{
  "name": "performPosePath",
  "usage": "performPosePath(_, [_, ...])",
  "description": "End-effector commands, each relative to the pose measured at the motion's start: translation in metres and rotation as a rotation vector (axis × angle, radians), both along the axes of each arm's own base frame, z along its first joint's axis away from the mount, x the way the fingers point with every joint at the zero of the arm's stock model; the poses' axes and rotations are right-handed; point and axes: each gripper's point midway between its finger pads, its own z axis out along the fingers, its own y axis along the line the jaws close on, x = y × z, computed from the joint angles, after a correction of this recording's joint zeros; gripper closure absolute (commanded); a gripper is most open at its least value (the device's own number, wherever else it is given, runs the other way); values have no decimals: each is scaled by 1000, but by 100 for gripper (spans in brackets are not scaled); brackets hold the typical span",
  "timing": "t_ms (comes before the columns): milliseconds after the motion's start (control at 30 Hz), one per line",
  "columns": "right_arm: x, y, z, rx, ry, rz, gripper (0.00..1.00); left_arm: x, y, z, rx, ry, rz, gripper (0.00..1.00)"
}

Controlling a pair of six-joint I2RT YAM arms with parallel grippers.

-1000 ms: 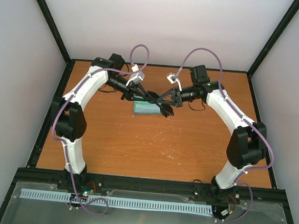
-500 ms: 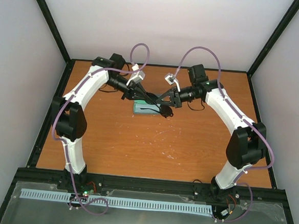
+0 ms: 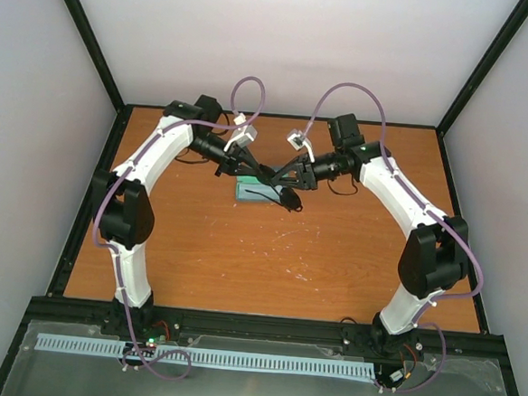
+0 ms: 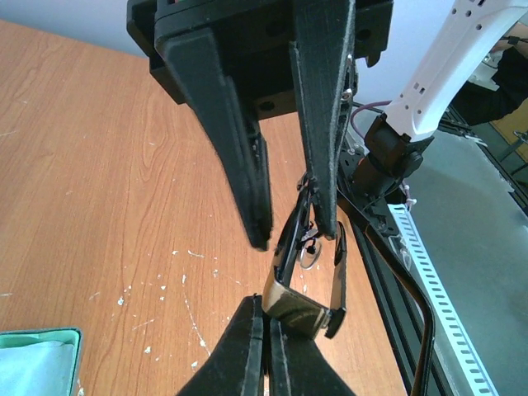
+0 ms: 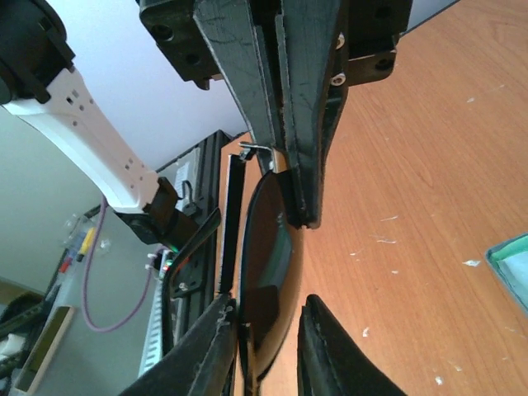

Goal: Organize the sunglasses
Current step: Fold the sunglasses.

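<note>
Wooden desk (image 3: 269,253) carries a pale teal oblong case (image 3: 248,194) toward the middle of its far edge, half hidden under both arms. Above it, left jaws pinch small black dark-lensed sunglasses (image 4: 297,307); right jaws stand slightly parted at one lens, grip unclear.

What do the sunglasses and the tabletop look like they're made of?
The sunglasses: dark tinted lens, glossy with reflections, probably plastic; thin black frame and temple arms, likely plastic; a silvery hinge part looks metal. The table: orange-brown wood-grain surface, smooth with a soft sheen, probably laminate or veneer; pale flecks and scuffs mark it.
</note>
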Motion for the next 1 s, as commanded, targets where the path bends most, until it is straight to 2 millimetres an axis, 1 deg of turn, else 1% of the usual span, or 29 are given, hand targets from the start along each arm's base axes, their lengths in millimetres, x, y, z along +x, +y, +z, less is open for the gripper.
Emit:
performPosePath(0, [14, -1, -2, 1, -26, -58, 77, -1, -4, 7, -43, 8, -10, 99])
performPosePath(33, [17, -4, -3, -2, -29, -79, 73, -3, -3, 6, -44, 17, -10, 99])
performPosePath(133, [32, -21, -2, -16, -41, -162, 72, -5, 0, -2, -38, 48, -4, 99])
performPosePath(233, [52, -50, 4, -48, -72, -291, 72, -1, 6, -9, -38, 82, 17, 99])
performPosePath(300, [64, -77, 15, -54, -108, -406, 70, 6, 12, -8, -61, 119, 44, 99])
performPosePath(367, [74, -102, 21, -47, -132, -540, 67, 15, 18, -1, -113, 163, 69, 99])
performPosePath(400, [76, -111, 21, -30, -133, -602, 66, 19, 20, 1, -132, 180, 80, 99])
performPosePath(467, [70, -120, 23, 21, -144, -680, 66, 23, 22, 7, -162, 198, 89, 99])
performPosePath(500, [65, -120, 20, 45, -135, -701, 69, 24, 22, 9, -170, 206, 91, 99])
performPosePath(533, [59, -115, 17, 49, -138, -711, 75, 25, 22, 10, -178, 213, 90, 99])
performPosePath(567, [50, -105, 14, 31, -160, -695, 80, 25, 21, 11, -183, 223, 91, 99])
performPosePath(667, [6, -47, 10, -48, -299, -517, 95, 28, 20, 11, -196, 251, 93, 99])
performPosePath(700, [-9, -29, 13, -32, -310, -459, 97, 29, 20, 11, -198, 257, 94, 99])
performPosePath(767, [-22, -10, 21, 7, -328, -423, 97, 32, 19, 10, -200, 260, 95, 99])
performPosePath(900, [-30, 1, 32, 35, -370, -423, 97, 39, 19, 11, -199, 260, 101, 99])
performPosePath(967, [-29, 2, 34, 12, -398, -436, 97, 41, 18, 11, -196, 259, 105, 99])
